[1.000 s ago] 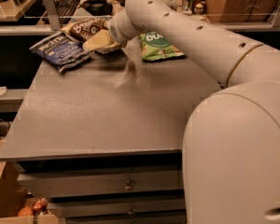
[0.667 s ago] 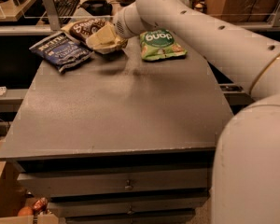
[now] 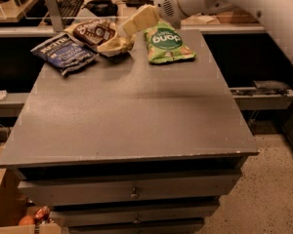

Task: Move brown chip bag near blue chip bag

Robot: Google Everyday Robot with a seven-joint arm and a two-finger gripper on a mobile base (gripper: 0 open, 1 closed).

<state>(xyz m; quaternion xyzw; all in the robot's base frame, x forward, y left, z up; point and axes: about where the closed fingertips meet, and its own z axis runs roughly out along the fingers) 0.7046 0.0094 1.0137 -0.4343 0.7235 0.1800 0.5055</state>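
Observation:
The brown chip bag (image 3: 94, 33) lies at the back left of the grey table (image 3: 136, 116), with dark brown print, white script and cream edges. The blue chip bag (image 3: 63, 53) lies just left of it, their edges touching or nearly so. My gripper (image 3: 140, 21) hangs at the back of the table, just right of the brown bag and left of the green bag, at the end of the white arm (image 3: 195, 1) that reaches in from the upper right. Whether it touches the brown bag's edge is unclear.
A green chip bag (image 3: 166, 43) with white lettering lies at the back, right of centre. Behind the table runs a desk with a keyboard (image 3: 68, 5). Drawers (image 3: 132, 191) sit below the table's front edge. The floor is at the right.
The arm has pulled back up and to the right, uncovering the right half of the table. The gripper has shifted right, off the brown bag. The bags lie where they were.

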